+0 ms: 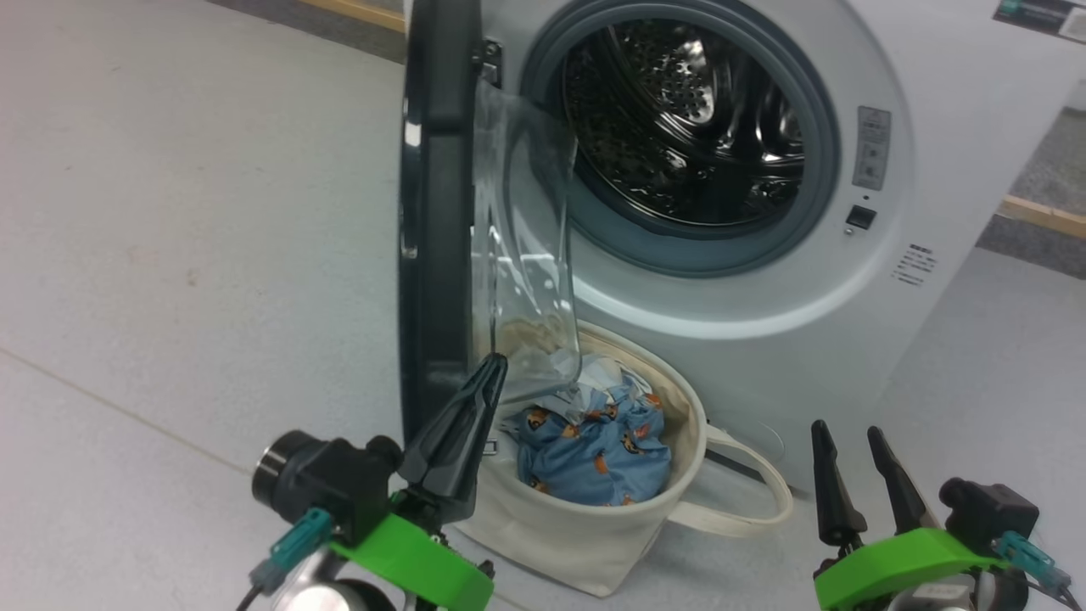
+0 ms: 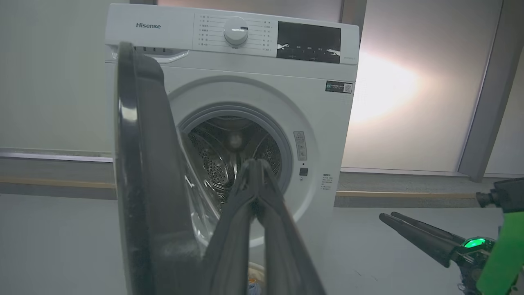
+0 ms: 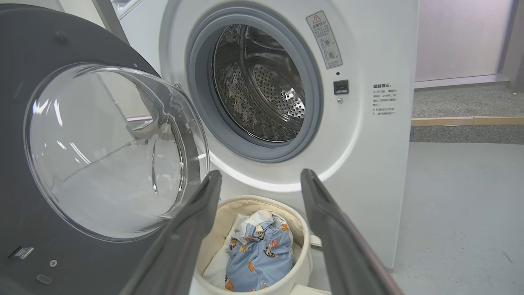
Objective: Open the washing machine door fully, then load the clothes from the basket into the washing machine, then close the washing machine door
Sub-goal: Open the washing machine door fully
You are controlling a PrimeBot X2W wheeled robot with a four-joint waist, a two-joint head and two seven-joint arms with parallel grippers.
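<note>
The washing machine door (image 1: 437, 212) stands open, swung out from its hinge on the left of the opening. In the head view it is seen almost edge-on, with its clear glass bowl (image 1: 526, 255) bulging to the right. The washing machine (image 1: 891, 280) shows a grey ring (image 1: 814, 170) around its mouth, and the steel drum (image 1: 687, 119) inside looks bare.

The basket (image 1: 585, 543) sits on the floor (image 1: 170, 212) right against the front of the machine, below the opening and partly under the lower part of the glass bowl. One loop handle (image 1: 747, 501) hangs out to its right. The clothes (image 1: 594, 454) lie bundled inside the basket. They are blue fabric with small orange bears, with a crumpled white piece showing at the back of the bundle.

The left tool (image 1: 494, 363) has its two fingers pressed tight together and holds nothing. Its tip points up at the bottom inner edge of the door, just beside the glass and above the near rim of the basket. Whether it touches the door cannot be told.

The right tool (image 1: 847, 437) is spread wide and empty. It hangs low to the right of the basket, near the loop handle but clear of it. In its own wrist view, its fingers frame the basket and clothes.
</note>
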